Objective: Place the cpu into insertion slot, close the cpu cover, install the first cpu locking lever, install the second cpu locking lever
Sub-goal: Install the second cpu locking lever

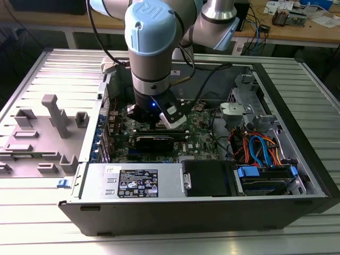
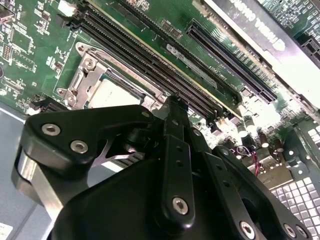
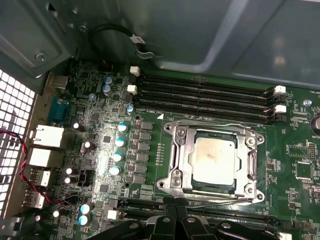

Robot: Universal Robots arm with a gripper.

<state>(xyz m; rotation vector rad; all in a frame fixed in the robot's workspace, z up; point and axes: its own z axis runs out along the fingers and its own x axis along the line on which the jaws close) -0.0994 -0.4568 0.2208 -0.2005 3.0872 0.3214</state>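
Observation:
The cpu point(image 3: 214, 157) lies flat in the insertion slot point(image 3: 165, 184) on the green board, its dull grey top showing through the window of the cpu cover point(image 3: 183, 152). The cover lies down flat over the chip. A thin wire lever point(image 3: 222, 202) runs along the socket edge nearest my fingers. My gripper point(image 3: 176, 214) hovers just beside that edge with its black fingers pressed together and nothing between them. In the second wrist view the gripper point(image 2: 172, 102) points at the board next to the cpu point(image 2: 107, 92). In the exterior view the gripper point(image 1: 158, 123) hangs low inside the open computer case.
Long black memory slots point(image 3: 205, 97) run beside the socket. A black graphics card point(image 1: 154, 142) lies close to the gripper. A power supply point(image 1: 135, 183), a drive bay point(image 1: 265, 175) and loose cables point(image 1: 260, 146) fill the case's front. A grey fixture point(image 1: 53, 117) stands at the exterior view's left.

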